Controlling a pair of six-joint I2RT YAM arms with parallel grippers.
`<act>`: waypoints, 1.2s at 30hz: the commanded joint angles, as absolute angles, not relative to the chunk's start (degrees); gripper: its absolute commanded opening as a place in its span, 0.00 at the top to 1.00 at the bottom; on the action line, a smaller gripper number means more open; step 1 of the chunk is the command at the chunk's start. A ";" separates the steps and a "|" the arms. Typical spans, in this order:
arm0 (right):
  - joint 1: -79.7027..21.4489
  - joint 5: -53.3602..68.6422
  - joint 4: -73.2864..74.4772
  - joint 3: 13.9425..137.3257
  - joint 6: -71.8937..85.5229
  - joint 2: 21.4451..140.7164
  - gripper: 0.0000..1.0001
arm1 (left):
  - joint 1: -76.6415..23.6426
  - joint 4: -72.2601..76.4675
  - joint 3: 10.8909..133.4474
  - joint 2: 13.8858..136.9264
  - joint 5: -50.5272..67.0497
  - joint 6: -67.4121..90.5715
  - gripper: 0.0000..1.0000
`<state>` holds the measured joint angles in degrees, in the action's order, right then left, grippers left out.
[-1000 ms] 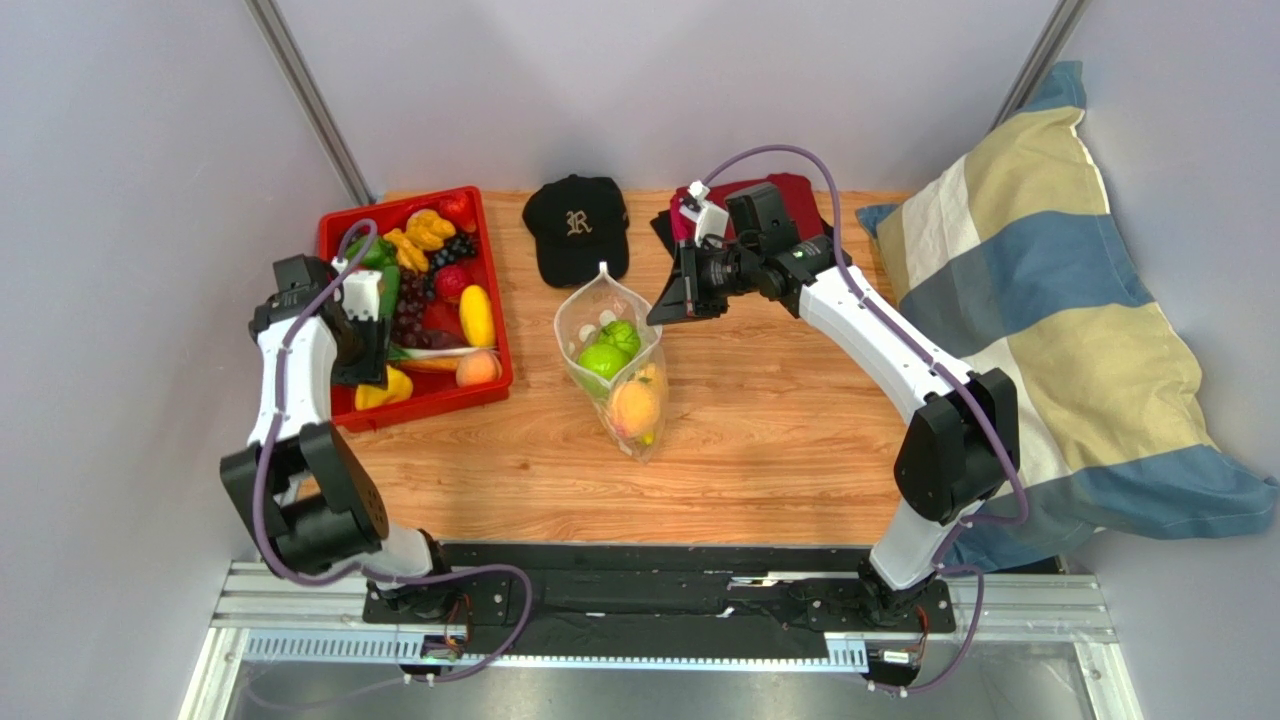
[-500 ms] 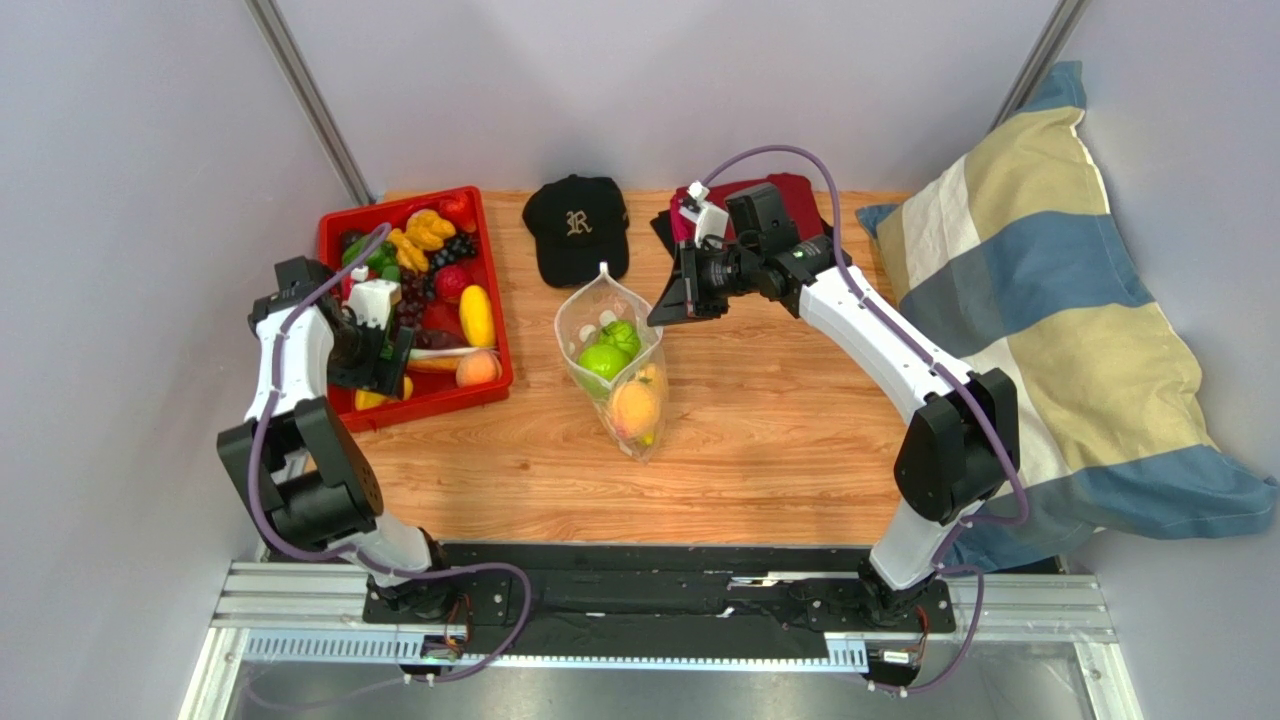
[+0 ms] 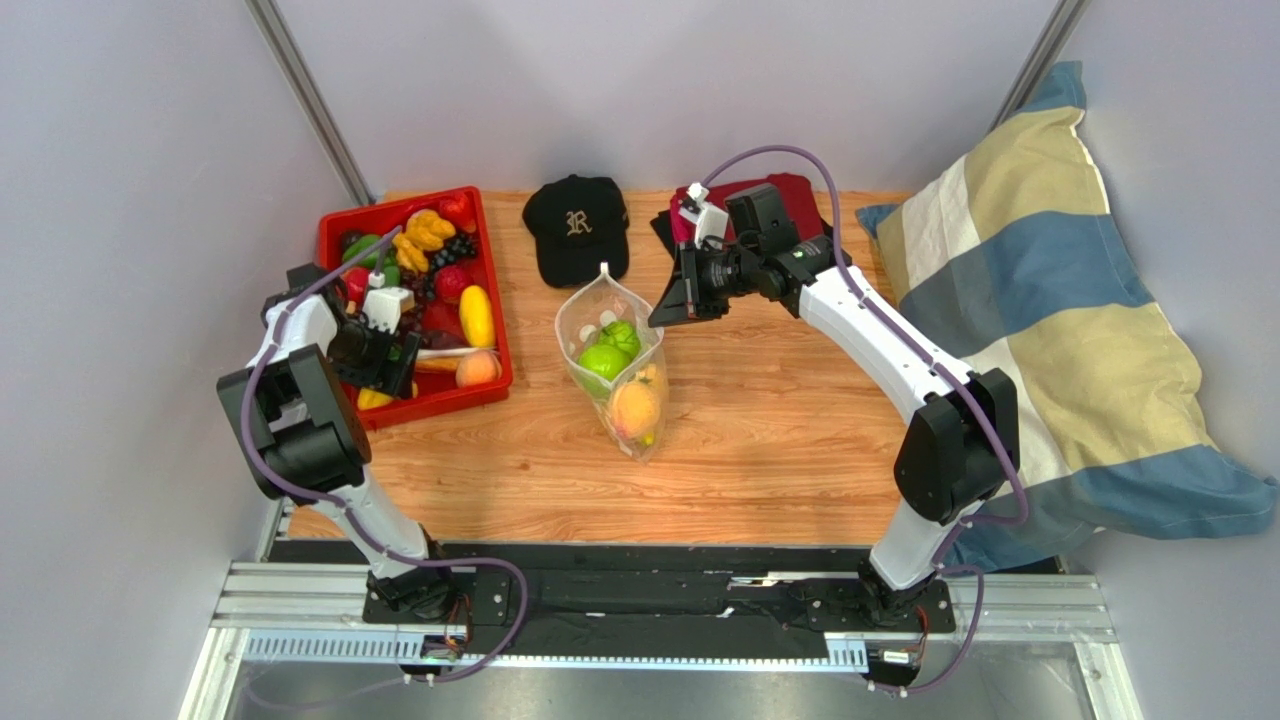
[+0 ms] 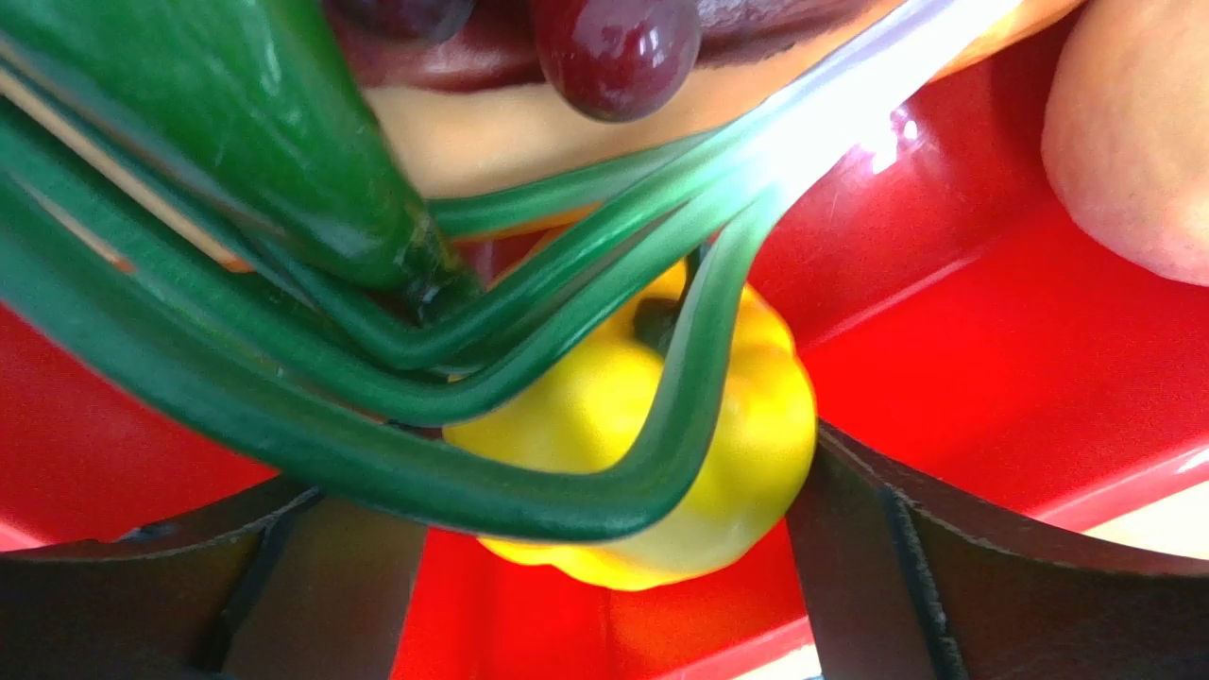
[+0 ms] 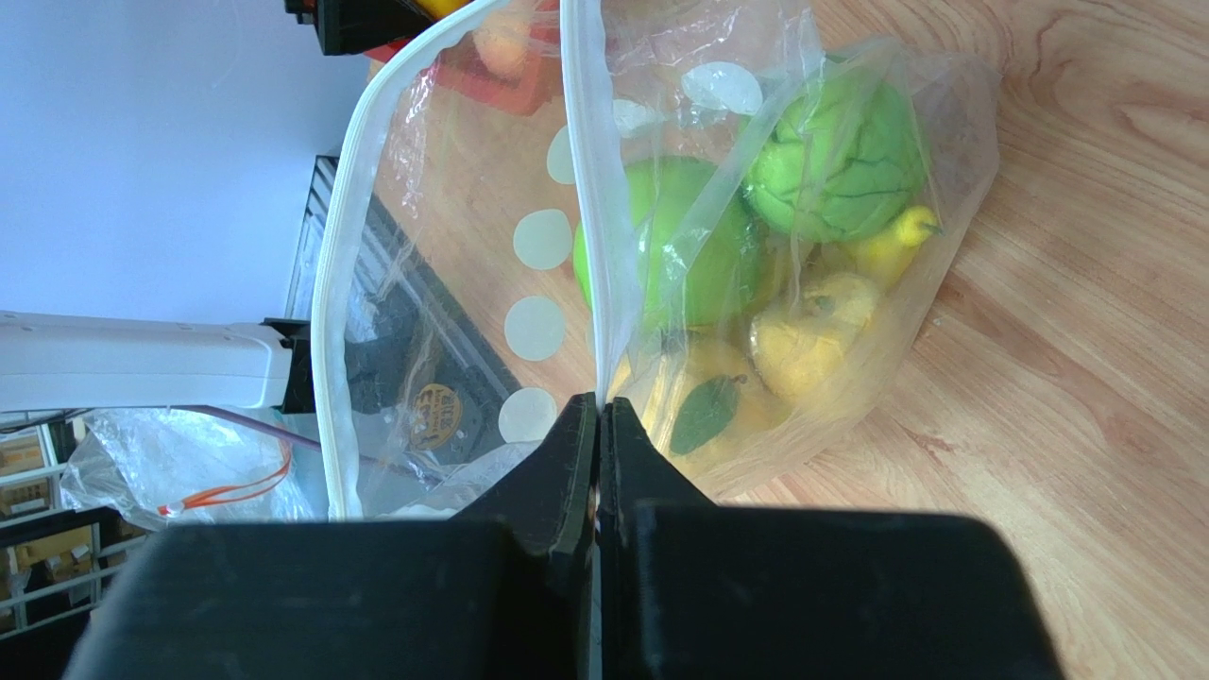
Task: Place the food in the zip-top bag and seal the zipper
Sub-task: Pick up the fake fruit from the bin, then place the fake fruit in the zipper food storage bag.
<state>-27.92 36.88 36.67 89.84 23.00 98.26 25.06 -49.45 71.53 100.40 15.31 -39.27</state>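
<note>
The zip-top bag (image 3: 616,368) stands open mid-table, holding a green cabbage, a round green fruit, an orange fruit (image 3: 634,405) and yellow pieces (image 5: 809,347). My right gripper (image 5: 598,418) is shut on one side of the bag's white zipper strip (image 5: 585,213) and holds the mouth up; the other side (image 5: 341,284) hangs free. My left gripper (image 4: 596,602) is down in the red tray (image 3: 451,395), open, its fingers (image 4: 965,567) on either side of a yellow piece (image 4: 639,454) that lies under green stalks (image 4: 426,468). The right finger is against it and the left finger is apart.
The tray also holds a yellow oval fruit (image 3: 476,315), a peach (image 3: 478,368), grapes (image 4: 610,50) and other toy food. A black cap (image 3: 579,225) lies behind the bag. A striped pillow (image 3: 1052,300) fills the right side. A dark red item (image 3: 789,203) lies under the right arm.
My left gripper has moved toward the tray's near part and lowered over the yellow piece, and the arm's elbow has swung in. The right gripper and the bag have not moved.
</note>
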 commanded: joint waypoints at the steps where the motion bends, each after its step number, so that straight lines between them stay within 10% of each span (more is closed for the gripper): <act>1: -27.60 36.21 36.21 90.97 21.71 96.33 1.00 | 25.58 -47.99 70.23 99.49 19.68 -41.13 0.11; 15: -27.51 35.86 36.39 90.26 20.75 96.06 1.00 | 25.66 -60.27 77.16 80.61 25.04 -37.18 0.57; 22: -27.60 37.26 37.18 90.09 15.65 95.89 1.00 | 20.14 -66.88 85.16 73.22 39.88 -32.28 0.54; 36: -27.60 39.29 39.29 91.58 13.27 95.19 1.00 | -22.31 -47.46 96.33 83.58 36.65 -11.88 0.47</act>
